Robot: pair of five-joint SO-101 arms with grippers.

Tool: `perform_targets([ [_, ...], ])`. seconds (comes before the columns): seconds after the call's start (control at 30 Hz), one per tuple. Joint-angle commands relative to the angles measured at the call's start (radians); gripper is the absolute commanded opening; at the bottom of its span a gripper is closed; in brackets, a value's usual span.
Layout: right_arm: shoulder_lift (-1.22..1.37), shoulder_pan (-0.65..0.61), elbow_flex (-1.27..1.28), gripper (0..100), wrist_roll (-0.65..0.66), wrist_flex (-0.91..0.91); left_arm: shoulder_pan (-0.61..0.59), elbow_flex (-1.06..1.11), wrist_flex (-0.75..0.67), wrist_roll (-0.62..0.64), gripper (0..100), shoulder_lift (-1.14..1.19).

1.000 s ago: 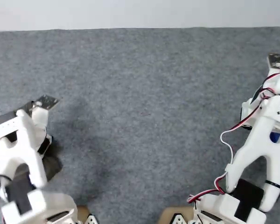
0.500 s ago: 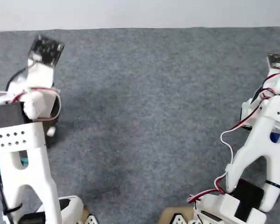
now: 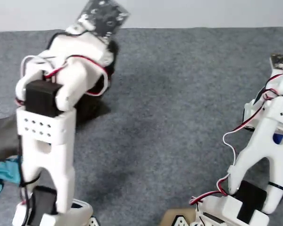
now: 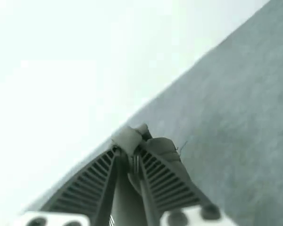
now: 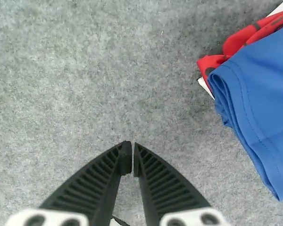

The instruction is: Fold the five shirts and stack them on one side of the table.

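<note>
My left gripper [image 4: 131, 151] is shut on a bunched fold of a grey shirt [image 4: 134, 137], held high near the table's far edge. In the high view the left arm [image 3: 61, 94] stands tall at the back left, and dark grey cloth [image 3: 90, 107] hangs under it and trails to the left edge [image 3: 1, 136]. A teal shirt [image 3: 0, 173] lies crumpled at the near left. My right gripper [image 5: 132, 157] is shut on nothing, low over the carpet. Beside it lies a folded blue shirt [image 5: 254, 103] on top of a red one [image 5: 247, 33].
Grey carpet [image 3: 179, 108] covers the whole table, with a pale wall [image 3: 188, 13] behind its far edge. The right arm [image 3: 264, 141] stands at the right edge, with red and white wires [image 3: 231, 141] looping off it. The middle stretch holds nothing.
The left arm has risen from low at the left edge and swung toward the back and middle, lifting the grey cloth with it. The right arm has stayed still.
</note>
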Motion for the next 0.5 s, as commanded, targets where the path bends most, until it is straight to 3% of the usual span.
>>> perform_targets([
  [0.0, -0.05, -0.008, -0.003, 0.9, 0.008, 0.042, 0.118, -0.162, 0.003, 0.035, 1, 0.043],
  [0.17, -0.05, -0.008, 0.031, 0.9, 0.008, 0.042, 0.21, -0.225, 0.008, 0.044, 1, 0.143],
  [0.47, -0.05, -0.01, 0.123, 0.9, 0.006, 0.041, 0.15, -0.231, 0.005, 0.143, 1, 0.333],
])
